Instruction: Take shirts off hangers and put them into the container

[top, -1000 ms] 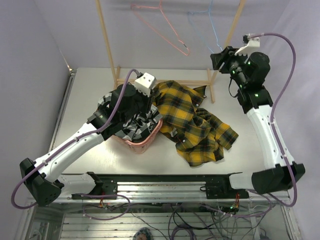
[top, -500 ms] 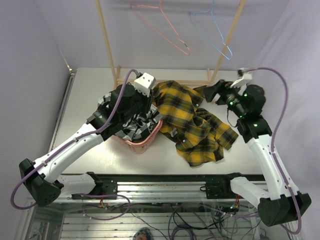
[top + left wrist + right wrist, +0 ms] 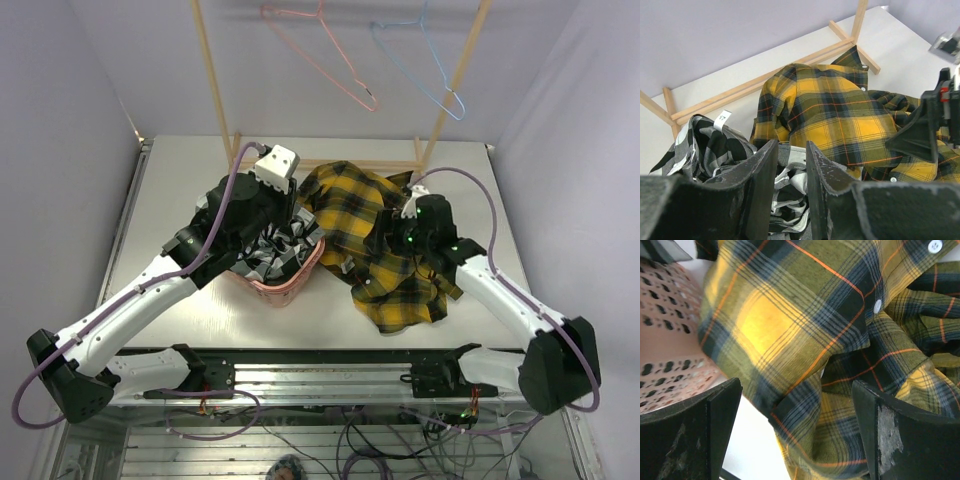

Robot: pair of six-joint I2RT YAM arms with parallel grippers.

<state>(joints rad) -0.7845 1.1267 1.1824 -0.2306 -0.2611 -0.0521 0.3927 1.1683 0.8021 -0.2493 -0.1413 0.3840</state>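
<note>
Now right arm [image 3: 490, 285] low over yellow shirt [image 3: 375, 225], right fingers [image 3: 690, 435] apart; left fingers [image 3: 760, 185] above basket [image 3: 285, 290], part open, empty.

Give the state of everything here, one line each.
pink basket: upright, partly filled.
black-and-white shirt: off hanger, bunched in pink basket.
yellow plaid shirt: off hanger, crumpled on table.
pink hanger: bare, on rack.
blue hanger: bare, on rack.
left gripper: fingers part open, empty.
right gripper: fingers open, empty.
</note>
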